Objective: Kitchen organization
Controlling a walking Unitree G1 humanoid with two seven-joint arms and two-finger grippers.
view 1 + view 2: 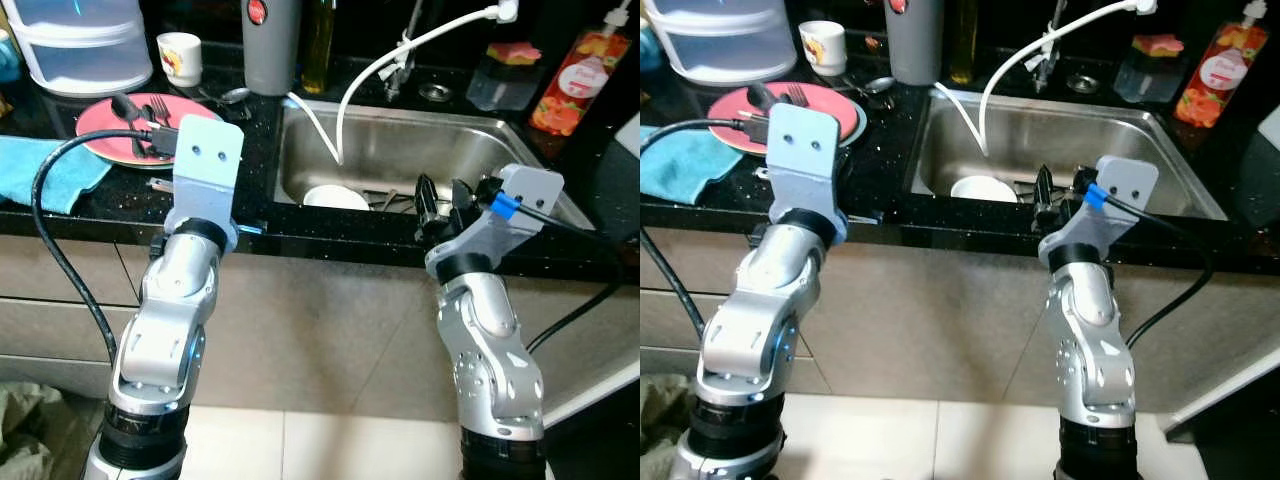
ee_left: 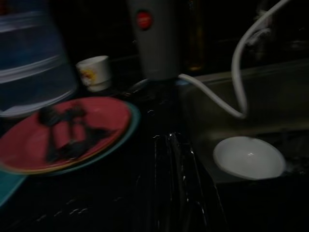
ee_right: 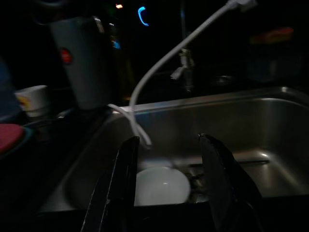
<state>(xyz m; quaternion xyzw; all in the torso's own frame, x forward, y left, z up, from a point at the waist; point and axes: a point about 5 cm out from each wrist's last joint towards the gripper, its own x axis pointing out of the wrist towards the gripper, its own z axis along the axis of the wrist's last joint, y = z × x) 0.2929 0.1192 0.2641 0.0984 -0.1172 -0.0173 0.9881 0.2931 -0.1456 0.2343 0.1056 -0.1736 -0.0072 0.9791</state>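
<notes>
- Your black desk [image 1: 130,215] carries a steel sink [image 1: 520,150] set into its right half.
- A grey cylinder [image 1: 270,45] stands at the sink's far left corner, with a white hose [image 1: 400,50] arching down into the basin.
- Left of the sink you have a pink plate [image 1: 105,125] holding dark cutlery [image 2: 63,133].
- A white bowl [image 1: 335,197] lies in the sink's near left part.
- Your right pincer [image 3: 166,159] hangs released over the sink's near edge.
- Your left pincer [image 2: 174,183] is near the plate; I cannot tell its state.
</notes>
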